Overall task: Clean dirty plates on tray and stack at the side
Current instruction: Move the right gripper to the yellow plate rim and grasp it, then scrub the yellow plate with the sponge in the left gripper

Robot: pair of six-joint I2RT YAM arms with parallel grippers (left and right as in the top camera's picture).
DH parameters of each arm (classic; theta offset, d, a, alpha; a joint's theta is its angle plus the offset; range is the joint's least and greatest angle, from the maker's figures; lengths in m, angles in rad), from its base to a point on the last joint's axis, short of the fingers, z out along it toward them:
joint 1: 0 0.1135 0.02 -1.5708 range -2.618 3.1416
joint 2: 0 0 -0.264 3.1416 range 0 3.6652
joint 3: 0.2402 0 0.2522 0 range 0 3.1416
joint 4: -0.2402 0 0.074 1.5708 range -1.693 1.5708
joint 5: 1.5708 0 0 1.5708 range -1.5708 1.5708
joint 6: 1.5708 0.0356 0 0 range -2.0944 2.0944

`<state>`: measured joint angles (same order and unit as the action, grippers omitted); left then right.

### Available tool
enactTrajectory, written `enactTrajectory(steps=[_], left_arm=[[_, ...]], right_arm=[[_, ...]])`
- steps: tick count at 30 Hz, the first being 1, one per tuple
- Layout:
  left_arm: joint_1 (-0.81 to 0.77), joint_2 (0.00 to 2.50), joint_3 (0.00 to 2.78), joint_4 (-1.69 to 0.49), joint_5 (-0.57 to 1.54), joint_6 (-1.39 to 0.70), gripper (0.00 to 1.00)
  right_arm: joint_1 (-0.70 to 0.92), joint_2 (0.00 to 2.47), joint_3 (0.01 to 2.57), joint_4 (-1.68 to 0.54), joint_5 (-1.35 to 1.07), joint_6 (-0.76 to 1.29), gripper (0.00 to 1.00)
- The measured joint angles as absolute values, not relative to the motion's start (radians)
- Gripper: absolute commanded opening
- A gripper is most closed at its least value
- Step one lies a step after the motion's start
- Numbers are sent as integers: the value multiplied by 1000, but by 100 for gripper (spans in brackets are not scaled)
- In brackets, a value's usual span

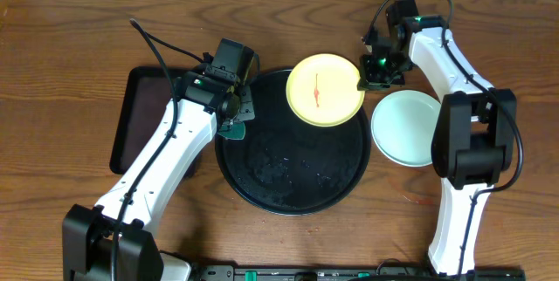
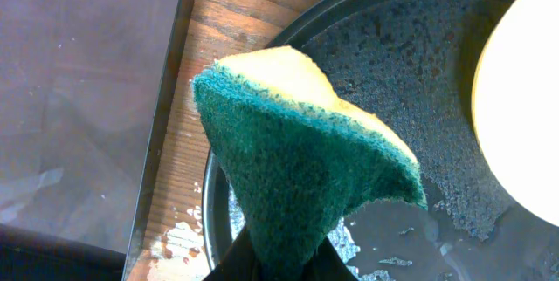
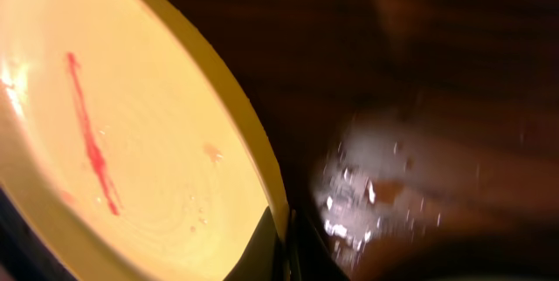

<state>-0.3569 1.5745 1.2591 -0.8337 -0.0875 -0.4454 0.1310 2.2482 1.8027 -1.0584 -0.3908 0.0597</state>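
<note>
A pale yellow plate point(image 1: 325, 90) with a thin red smear sits over the far rim of the round black tray point(image 1: 293, 185). My right gripper point(image 1: 368, 78) is shut on its right rim; the right wrist view shows the rim point(image 3: 253, 159) pinched between the fingers point(image 3: 284, 246). My left gripper point(image 1: 234, 124) is shut on a green and yellow sponge point(image 2: 297, 159) above the tray's left edge point(image 2: 218, 194). A pale mint-blue plate point(image 1: 407, 127) lies on the table right of the tray. Whether another plate is under it I cannot tell.
A smaller dark rectangular tray point(image 1: 131, 124) lies left of the round tray, under my left arm. The round tray's floor is wet with foam point(image 2: 410, 63). Water patches lie on the wood by both tray edges point(image 2: 179, 237).
</note>
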Motion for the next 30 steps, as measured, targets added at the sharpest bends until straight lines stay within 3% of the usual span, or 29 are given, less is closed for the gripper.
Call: enactTrajectory(steps=[12, 24, 30], left_arm=[[-357, 1575, 1259, -834, -88, -445, 8], [-371, 1588, 1259, -772, -55, -451, 7], [-433, 1720, 1257, -661, -34, -515, 8]], right_arm=[[358, 2184, 1779, -1187, -327, 80, 1], [413, 2161, 1546, -988, -299, 187, 1], [403, 2121, 1466, -892, -329, 216, 1]])
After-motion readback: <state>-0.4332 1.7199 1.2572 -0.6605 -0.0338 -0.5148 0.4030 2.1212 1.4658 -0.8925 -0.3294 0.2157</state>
